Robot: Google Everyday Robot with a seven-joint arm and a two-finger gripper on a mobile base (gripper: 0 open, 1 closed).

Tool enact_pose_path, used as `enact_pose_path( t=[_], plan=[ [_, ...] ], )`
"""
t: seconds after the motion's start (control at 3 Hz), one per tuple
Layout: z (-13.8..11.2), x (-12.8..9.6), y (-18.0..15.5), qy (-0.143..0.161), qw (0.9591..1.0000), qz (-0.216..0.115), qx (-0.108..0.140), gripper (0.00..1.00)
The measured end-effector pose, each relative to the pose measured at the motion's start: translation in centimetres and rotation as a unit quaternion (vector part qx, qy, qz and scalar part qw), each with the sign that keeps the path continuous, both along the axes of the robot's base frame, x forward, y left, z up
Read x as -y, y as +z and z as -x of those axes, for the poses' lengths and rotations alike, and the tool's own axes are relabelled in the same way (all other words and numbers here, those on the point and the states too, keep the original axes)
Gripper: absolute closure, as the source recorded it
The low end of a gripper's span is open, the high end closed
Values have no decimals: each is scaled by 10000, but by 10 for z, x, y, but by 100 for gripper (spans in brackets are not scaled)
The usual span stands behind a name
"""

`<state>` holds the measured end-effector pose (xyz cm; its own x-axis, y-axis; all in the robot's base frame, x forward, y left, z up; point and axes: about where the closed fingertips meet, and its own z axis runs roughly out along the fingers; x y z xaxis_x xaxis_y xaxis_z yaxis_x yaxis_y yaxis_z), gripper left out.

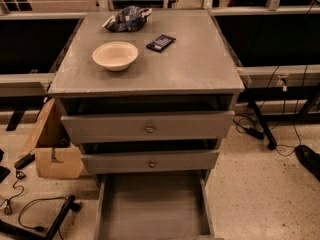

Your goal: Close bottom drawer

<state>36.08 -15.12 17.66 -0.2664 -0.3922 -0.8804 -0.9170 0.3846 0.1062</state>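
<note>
Grey bottom drawer [152,209] stands pulled far out at bottom centre, front cut off by the frame edge. Gripper is out of shot, open and empty. An off-centre push could skew the drawer and jam it

Grey bottom drawer [152,209], wide open
</note>
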Motion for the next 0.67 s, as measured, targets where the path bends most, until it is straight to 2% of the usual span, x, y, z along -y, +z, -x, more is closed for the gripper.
enact_pose_path(
  t=[0.33,0.67],
  plan=[
    [0,0,0,0,10000,0,0,5],
    [0,0,0,1,10000,-1,0,0]
  ],
)
